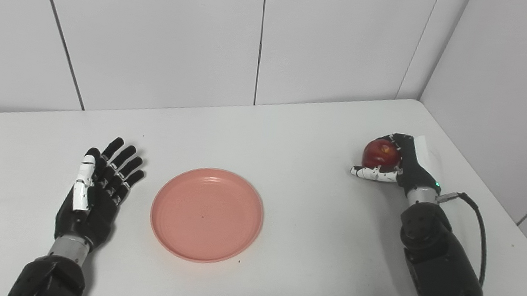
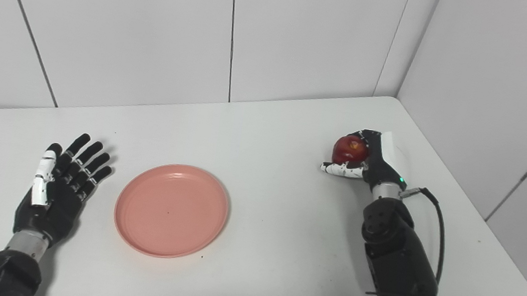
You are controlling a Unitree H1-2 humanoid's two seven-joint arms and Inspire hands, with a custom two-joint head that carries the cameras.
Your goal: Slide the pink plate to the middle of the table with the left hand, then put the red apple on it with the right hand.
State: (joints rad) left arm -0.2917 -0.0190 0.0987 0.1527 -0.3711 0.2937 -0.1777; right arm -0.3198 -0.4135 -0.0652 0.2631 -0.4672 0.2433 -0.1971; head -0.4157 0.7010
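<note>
Pink plate: flat on the white desk, near centre; left hand: fingers spread, empty, just beside the plate's left rim; right hand: wrapped around the red apple, well right of the plate.

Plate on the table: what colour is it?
Plain pink plate, no pattern; clearest in the left eye view.
</note>
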